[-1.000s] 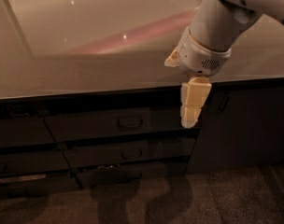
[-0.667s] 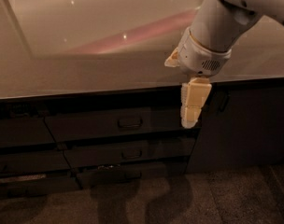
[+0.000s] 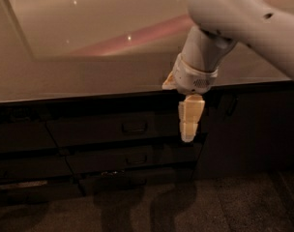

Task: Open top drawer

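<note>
The top drawer (image 3: pixel 103 128) is a wide dark front just under the counter's edge, pushed in flush, with a small loop handle (image 3: pixel 134 127) at its centre. My gripper (image 3: pixel 188 137) hangs straight down from the white arm (image 3: pixel 234 18). Its pale yellow tip is level with the drawer front, to the right of the handle and apart from it. It sits near the drawer's right end, and nothing shows in its hold.
The glossy countertop (image 3: pixel 89 76) overhangs the drawers. A second drawer (image 3: pixel 132 159) with a like handle lies below. Narrower fronts (image 3: pixel 21 137) stand at the left, and a plain dark panel (image 3: pixel 248 129) at the right. Dark carpet (image 3: pixel 185 207) covers the floor in front.
The gripper has dropped a little and shifted left, closer to the top drawer's handle. The drawer has not moved.
</note>
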`<action>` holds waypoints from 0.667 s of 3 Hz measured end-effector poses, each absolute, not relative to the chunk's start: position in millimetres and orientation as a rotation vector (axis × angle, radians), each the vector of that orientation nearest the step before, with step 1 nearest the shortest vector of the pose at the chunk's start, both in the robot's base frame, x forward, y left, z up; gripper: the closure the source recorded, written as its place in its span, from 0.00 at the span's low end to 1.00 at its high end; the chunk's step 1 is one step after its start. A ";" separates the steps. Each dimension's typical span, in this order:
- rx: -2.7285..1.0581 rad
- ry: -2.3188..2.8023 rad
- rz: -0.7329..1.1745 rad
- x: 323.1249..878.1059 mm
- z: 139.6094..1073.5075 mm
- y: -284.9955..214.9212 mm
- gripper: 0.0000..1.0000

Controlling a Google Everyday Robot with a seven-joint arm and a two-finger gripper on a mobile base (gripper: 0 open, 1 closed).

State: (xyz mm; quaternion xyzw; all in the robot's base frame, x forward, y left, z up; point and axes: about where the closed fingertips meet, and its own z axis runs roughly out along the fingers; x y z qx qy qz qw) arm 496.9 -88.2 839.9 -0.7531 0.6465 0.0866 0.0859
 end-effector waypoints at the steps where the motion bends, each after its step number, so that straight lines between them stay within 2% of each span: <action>1: -2.269 1.933 0.351 507.0 810.8 -89.9 0.00; 2: -2.290 1.929 0.268 505.8 809.8 -88.6 0.00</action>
